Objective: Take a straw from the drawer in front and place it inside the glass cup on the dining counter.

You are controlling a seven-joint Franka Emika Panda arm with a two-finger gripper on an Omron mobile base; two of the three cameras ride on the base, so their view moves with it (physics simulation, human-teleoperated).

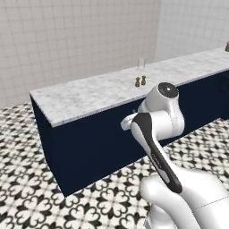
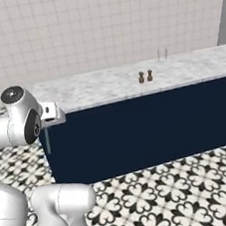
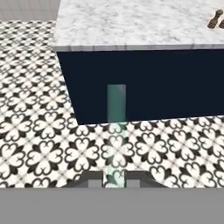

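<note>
The dining counter (image 1: 89, 96) runs across the scene ahead of the arm, standing on the floor (image 1: 27, 197) with a wall (image 1: 67, 40) behind it. On its worktop, two shakers (image 2: 145, 76) stand side by side near the front edge, and the glass cup (image 2: 162, 54) stands behind them, nearer the far edge and slightly to their right. In the hand view the straw (image 3: 116, 131) sits between the fingers (image 3: 95, 180) and extends away from them over the floor toward the counter's base, near its left end, with the shakers far off to the right on top.
</note>
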